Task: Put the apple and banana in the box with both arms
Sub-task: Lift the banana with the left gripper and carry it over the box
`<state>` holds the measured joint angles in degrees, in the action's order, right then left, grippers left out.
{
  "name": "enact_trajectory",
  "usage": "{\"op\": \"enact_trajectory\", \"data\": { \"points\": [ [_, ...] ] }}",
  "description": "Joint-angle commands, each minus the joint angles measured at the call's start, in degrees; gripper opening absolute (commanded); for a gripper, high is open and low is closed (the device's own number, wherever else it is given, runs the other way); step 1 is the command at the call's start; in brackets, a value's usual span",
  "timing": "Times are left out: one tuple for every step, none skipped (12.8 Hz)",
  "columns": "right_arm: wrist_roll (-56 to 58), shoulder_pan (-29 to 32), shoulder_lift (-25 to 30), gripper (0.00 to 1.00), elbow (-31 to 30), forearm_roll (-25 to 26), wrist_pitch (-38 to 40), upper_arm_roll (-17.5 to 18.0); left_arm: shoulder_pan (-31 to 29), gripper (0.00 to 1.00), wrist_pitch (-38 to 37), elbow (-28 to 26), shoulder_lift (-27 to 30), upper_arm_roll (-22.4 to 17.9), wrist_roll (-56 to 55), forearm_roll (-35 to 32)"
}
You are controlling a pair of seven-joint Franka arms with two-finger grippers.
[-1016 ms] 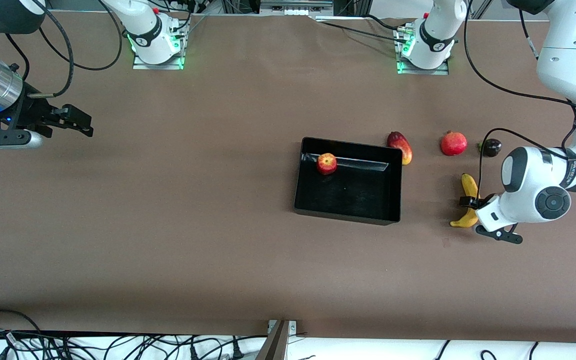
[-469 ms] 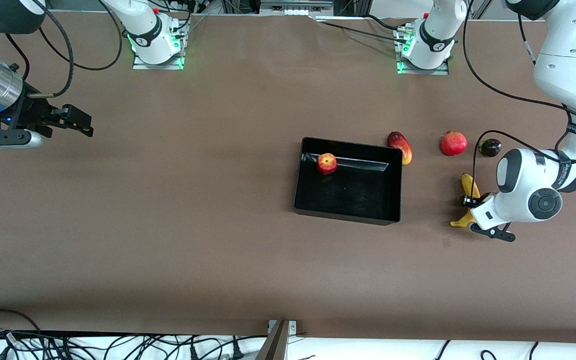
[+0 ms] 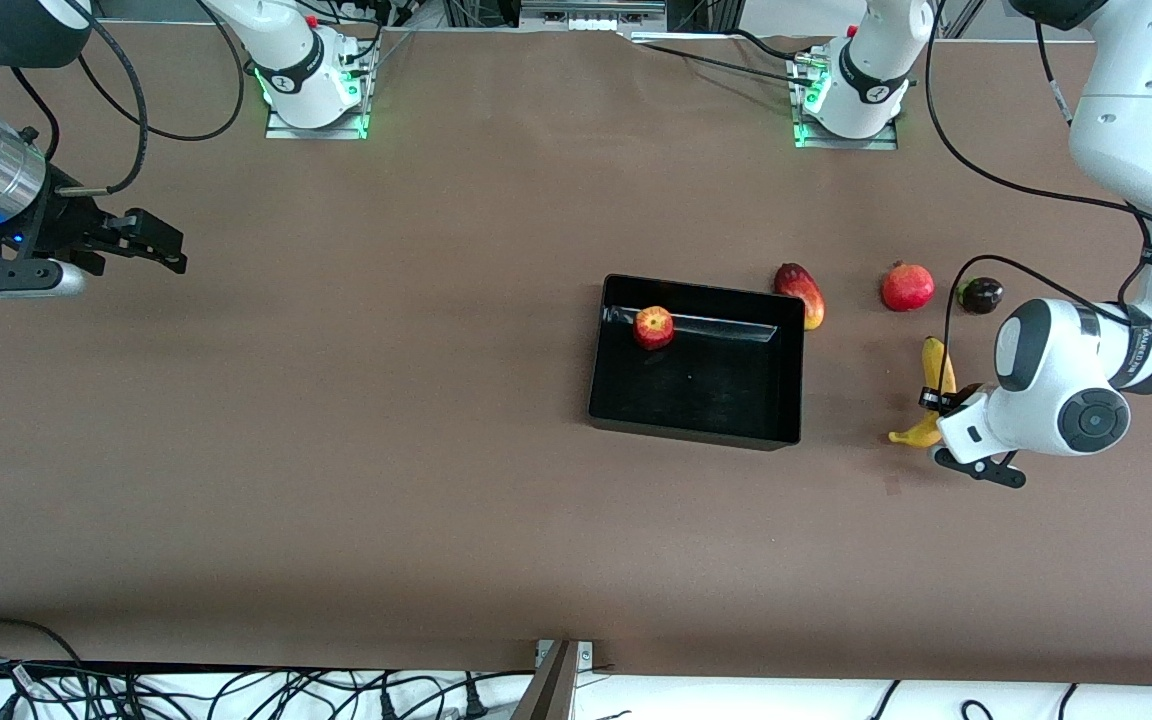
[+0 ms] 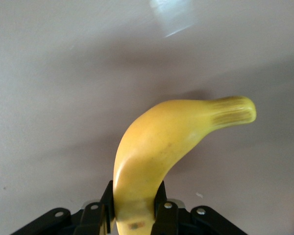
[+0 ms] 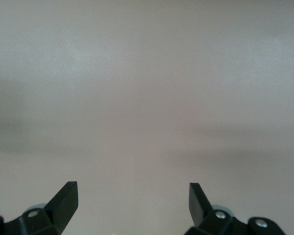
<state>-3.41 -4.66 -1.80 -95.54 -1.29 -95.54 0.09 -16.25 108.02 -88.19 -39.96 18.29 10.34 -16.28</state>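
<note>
- Right gripper (image 3: 151,240), black with two fingers, hangs over bare brown tabletop (image 3: 386,450) at the right arm's end; its jaws stand wide apart with nothing between them (the right wrist view shows only table under it). This arm waits, probably because its fruit is already delivered.
- Box (image 3: 693,425), a black rectangular shallow plastic bin with glossy inner walls, sits near the middle of the table. The small round red apple with yellowish patches (image 3: 654,327) lies inside it, against the wall that is farther from the front camera. So this half of the task looks finished.
- Just beside the box corner lies an elongated dark-red-and-yellow oval fruit (image 3: 800,294). Toward the left arm's end from it come a uniformly red round fruit (image 3: 907,287) and a small dark round fruit (image 3: 982,295). None of these belongs to the task.
- The long curved yellow banana (image 3: 935,385) is outside the box, toward the left arm's end of the table. The left gripper (image 3: 946,405) is clamped on it near its middle, a finger (image 4: 159,196) pressing on each side. I cannot tell if the banana is already off the table.
- I judge that the grip near the middle is fairly balanced, so the free parts should swing little during the carry to the box.
</note>
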Motion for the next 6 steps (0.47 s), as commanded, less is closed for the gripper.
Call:
{"op": "enact_trajectory", "data": {
  "points": [
    [0.0,0.6,-0.4,1.0,1.1,0.7,0.4,0.8,2.2,0.0,-13.2,10.0,0.9,7.9,-1.8,-0.1],
    [0.0,0.6,-0.4,1.0,1.1,0.7,0.4,0.8,4.9,0.0,-15.6,12.4,0.9,8.2,-5.1,0.0],
    [0.0,0.6,-0.4,1.0,1.1,0.7,0.4,0.8,7.4,0.0,-18.0,14.4,0.9,8.3,-8.8,0.0],
    [0.0,0.6,-0.4,1.0,1.1,0.7,0.4,0.8,10.1,0.0,-20.2,15.6,0.9,8.3,-13.3,1.0],
    [0.0,0.6,-0.4,1.0,1.1,0.7,0.4,0.8,12.0,0.0,-20.7,15.8,0.9,8.3,-18.3,2.9],
    [0.0,0.6,-0.4,1.0,1.1,0.7,0.4,0.8,13.3,0.0,-20.7,15.5,0.9,8.3,-22.9,4.7]
  ]
}}
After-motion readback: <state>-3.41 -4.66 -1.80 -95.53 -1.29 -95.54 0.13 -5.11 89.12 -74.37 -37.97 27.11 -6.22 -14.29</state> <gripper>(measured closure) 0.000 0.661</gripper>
